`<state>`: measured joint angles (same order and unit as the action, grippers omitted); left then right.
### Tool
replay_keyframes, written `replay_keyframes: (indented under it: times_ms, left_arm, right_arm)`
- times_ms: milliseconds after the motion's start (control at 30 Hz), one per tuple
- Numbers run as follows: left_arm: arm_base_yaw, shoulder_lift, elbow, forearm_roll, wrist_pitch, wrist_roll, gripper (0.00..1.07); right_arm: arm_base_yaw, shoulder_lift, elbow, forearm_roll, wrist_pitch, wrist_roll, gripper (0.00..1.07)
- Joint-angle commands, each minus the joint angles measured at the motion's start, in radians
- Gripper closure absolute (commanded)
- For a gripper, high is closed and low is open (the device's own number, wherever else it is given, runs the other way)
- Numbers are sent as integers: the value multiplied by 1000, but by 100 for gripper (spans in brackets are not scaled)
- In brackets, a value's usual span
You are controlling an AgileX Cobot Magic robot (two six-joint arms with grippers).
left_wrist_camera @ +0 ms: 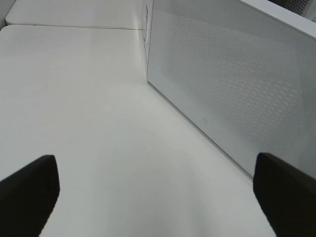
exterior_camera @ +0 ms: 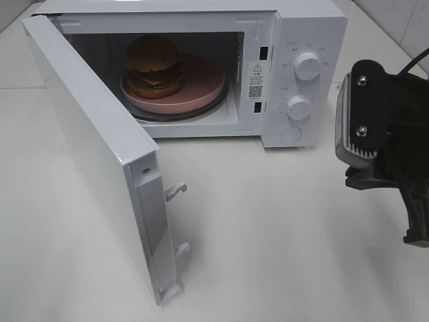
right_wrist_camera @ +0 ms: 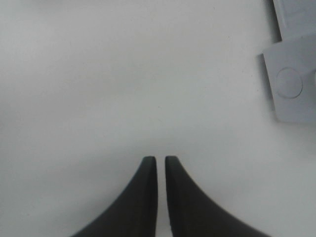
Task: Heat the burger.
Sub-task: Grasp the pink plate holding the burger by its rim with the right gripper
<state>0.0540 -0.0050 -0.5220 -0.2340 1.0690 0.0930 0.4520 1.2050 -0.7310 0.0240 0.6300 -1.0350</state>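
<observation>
The burger (exterior_camera: 155,65), with a golden-brown bun and coloured filling, sits on a round pink plate (exterior_camera: 201,88) inside the white microwave (exterior_camera: 305,27). The microwave door (exterior_camera: 94,154) stands wide open toward the front left. My left gripper (left_wrist_camera: 158,185) is open and empty over the table, outside the perforated face of the door (left_wrist_camera: 232,84); it does not show in the exterior view. My right gripper (right_wrist_camera: 160,160) is shut and empty, above the bare table to the right of the microwave; it shows at the right edge of the exterior view.
Two white knobs (exterior_camera: 307,65) (exterior_camera: 298,107) sit on the microwave's control panel. A corner of the microwave's lower front (right_wrist_camera: 291,89) shows in the right wrist view. The white table (exterior_camera: 268,228) spreads in front of the microwave.
</observation>
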Motion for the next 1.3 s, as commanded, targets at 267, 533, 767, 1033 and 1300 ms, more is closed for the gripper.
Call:
replay_keyframes:
  times_ms: [267,533,767,1033,1300]
  left_arm:
    - [3,-4,1,-5,-7,-2,6]
    - [3,-4,1,-5,-7,-2,6]
    - [3,-4,1,-5,-7,-2,6]
    - [3,-4,1,-5,-7,-2,6]
    - [3,-4,1,-5,-7,-2,6]
  right_arm:
    - [-3,-9,-7,-17,-19,-348,99]
    - [-3,-9,-7,-71,-17,-331,88]
    - [-3,-9,-7,-69,-65,-158,43]
    - [-3,-9,-7,-76,-98,-51,15]
    - [4,-9,-7,-115,-146,-55,17]
